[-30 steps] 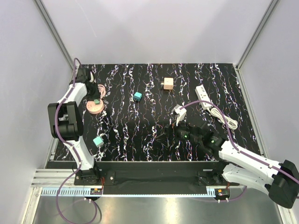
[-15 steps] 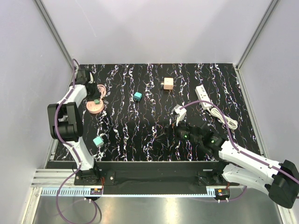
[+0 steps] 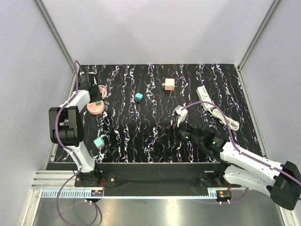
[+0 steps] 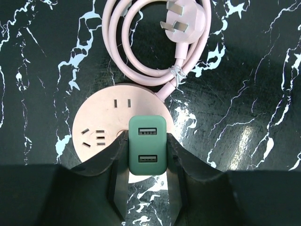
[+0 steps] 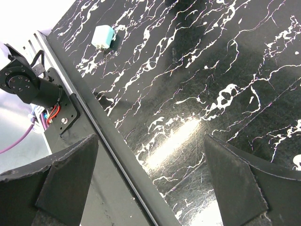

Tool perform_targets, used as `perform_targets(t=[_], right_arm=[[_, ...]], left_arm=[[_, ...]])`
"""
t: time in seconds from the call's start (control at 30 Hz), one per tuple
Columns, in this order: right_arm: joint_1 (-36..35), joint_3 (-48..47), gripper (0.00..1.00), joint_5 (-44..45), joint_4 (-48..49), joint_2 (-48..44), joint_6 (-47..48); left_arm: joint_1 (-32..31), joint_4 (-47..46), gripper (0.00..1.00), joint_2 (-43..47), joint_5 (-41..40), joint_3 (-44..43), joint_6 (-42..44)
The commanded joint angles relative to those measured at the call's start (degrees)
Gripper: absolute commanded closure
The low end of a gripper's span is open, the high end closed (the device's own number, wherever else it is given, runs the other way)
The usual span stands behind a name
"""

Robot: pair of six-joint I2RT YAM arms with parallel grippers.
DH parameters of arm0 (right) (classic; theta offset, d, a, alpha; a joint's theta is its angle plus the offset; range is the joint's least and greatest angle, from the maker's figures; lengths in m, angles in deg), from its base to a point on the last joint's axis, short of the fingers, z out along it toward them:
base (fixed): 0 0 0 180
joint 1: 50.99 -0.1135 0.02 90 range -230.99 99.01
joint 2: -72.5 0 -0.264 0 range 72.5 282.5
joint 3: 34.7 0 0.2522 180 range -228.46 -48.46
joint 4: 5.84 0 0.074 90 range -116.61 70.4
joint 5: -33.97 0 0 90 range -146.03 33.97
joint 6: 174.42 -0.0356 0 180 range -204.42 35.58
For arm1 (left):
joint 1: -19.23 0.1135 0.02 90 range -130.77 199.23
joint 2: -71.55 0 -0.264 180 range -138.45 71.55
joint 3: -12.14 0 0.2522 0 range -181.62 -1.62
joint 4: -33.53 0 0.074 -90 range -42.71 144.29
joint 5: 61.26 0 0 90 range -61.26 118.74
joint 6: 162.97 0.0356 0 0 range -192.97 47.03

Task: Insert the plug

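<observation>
The teal-blue plug (image 3: pixel 138 97) lies free on the black marbled table, left of centre. My left gripper (image 3: pixel 96 100) (image 4: pixel 147 143) is shut on a different block, a dark green charger block (image 4: pixel 147 145) with two USB ports. That block is at the far edge of a round pink socket (image 4: pixel 101 120) (image 3: pixel 95 108) at the far left. My right gripper (image 3: pixel 177 118) (image 5: pixel 150 155) hovers open over the middle right of the table, with nothing between its fingers (image 5: pixel 66 179).
The pink socket's cable and plug (image 4: pixel 184 22) coil just beyond it. A tan-brown cube (image 3: pixel 168 84) sits at the back centre. A white power strip (image 3: pixel 205 98) with its cable lies at the right. A mint-green cube (image 3: pixel 99 142) (image 5: pixel 103 36) rests near the left front edge.
The left arm's links have shifted slightly; its gripper stays shut on the green block over the pink socket. The right arm has not moved.
</observation>
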Motion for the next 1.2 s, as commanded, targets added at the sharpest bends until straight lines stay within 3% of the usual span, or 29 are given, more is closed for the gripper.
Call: perform_targets(t=[0.0, 0.3, 0.73, 1.17], right_arm=[[-0.16, 0.15, 0.0, -1.29, 2.85, 0.32, 0.46], [-0.16, 0.5, 0.0, -1.29, 3.21, -0.03, 0.2], [-0.16, 0.76, 0.0, -1.82, 3.82, -0.12, -0.15], [-0.16, 1.38, 0.0, -3.13, 4.79, -0.83, -0.94]], left_arm=[[-0.43, 2.02, 1.0, -0.56, -0.98, 4.9, -2.6], [-0.87, -6.16, 1.0, 5.23, -3.44, 10.09, -5.41], [-1.13, -3.79, 1.0, 4.19, -0.28, 10.52, -7.69], [-7.2, -2.83, 1.0, 8.05, -11.52, 12.64, -14.03]])
